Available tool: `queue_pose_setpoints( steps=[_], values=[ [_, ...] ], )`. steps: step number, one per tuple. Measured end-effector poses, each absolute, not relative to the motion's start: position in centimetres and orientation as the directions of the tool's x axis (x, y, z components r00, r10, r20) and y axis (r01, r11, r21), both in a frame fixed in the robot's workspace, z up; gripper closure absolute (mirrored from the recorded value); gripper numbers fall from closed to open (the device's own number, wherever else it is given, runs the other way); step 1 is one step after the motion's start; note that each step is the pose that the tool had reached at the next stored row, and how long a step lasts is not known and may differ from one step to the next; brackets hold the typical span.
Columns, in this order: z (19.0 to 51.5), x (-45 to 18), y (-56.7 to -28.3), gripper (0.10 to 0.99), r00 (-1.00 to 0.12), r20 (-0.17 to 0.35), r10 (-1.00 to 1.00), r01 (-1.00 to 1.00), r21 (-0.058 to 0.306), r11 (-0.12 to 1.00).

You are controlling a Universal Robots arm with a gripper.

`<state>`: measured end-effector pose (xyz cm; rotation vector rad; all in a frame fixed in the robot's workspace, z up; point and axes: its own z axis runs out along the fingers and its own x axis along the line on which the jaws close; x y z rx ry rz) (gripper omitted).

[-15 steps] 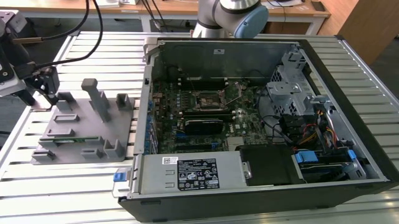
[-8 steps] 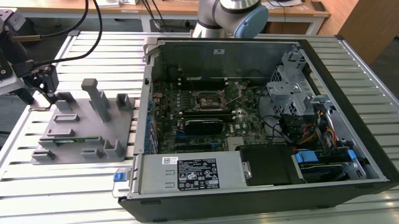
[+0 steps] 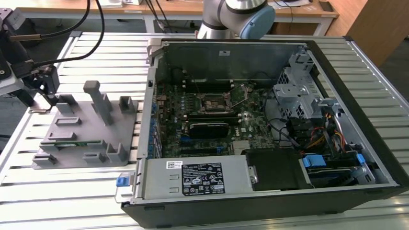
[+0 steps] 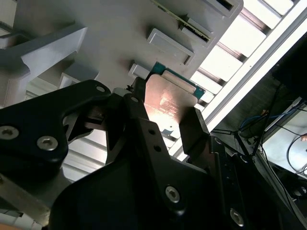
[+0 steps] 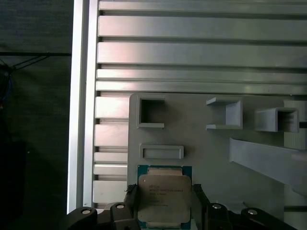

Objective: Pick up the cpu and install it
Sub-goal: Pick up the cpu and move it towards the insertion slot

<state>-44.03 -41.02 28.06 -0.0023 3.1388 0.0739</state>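
Presently: gripper (image 3: 50, 96) at the exterior view's left, low over the far corner of the grey holder (image 3: 67, 143) on the slatted table (image 3: 64, 189). Cpu (image 5: 164, 197) (image 4: 168, 96), silver top up, green edge showing, lodged between the two fingers (image 5: 132, 203) in both wrist views. Jaws narrowed to the chip's width, seemingly pressed on its opposite edges; contact not fully certain. Lifted off the holder. Open computer case (image 3: 268, 203) well apart, across the exterior view's middle and right, socket (image 3: 214, 103) inside.
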Motion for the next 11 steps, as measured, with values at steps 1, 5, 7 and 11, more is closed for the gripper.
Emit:
queue_pose_setpoints(
  steps=[1,5,7,11],
  values=[
    [28.08,-44.03,-41.02,0.557,-1.0,-0.002,-0.001,-0.002,0.047,0.999],
    [28.13,-44.03,-41.02,0.557,-1.0,-0.002,-0.001,-0.002,0.047,0.999],
    [28.27,-44.03,-41.02,0.557,-1.0,-0.002,-0.001,-0.001,0.047,0.999],
    [28.64,-44.03,-41.02,0.557,-1.0,-0.002,-0.001,-0.002,0.047,0.999]
  ],
)
